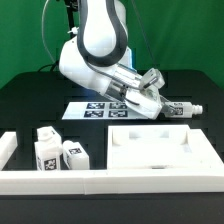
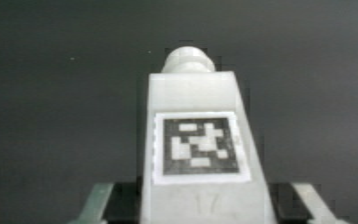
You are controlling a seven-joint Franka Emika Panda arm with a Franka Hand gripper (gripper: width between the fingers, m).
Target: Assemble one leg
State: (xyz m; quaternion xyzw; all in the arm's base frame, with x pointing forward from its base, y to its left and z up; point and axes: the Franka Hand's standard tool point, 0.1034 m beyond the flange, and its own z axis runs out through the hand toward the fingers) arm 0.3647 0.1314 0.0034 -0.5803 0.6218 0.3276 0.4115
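My gripper (image 1: 154, 99) is shut on a leg (image 1: 181, 108), a white square post with marker tags. It holds the leg roughly level above the black table, stub end pointing to the exterior view's right. In the wrist view the leg (image 2: 197, 130) fills the middle, one tag facing the camera and its narrow stub (image 2: 190, 58) at the far end. The fingers (image 2: 101, 200) press on both sides of it. The large flat white slab (image 1: 160, 148) lies on the table below and in front of the held leg.
Three more legs (image 1: 45, 146) (image 1: 72, 153) stand at the exterior view's left. The marker board (image 1: 90, 108) lies under the arm. A white wall (image 1: 100, 182) runs along the front, with a white block (image 1: 8, 148) at the left edge.
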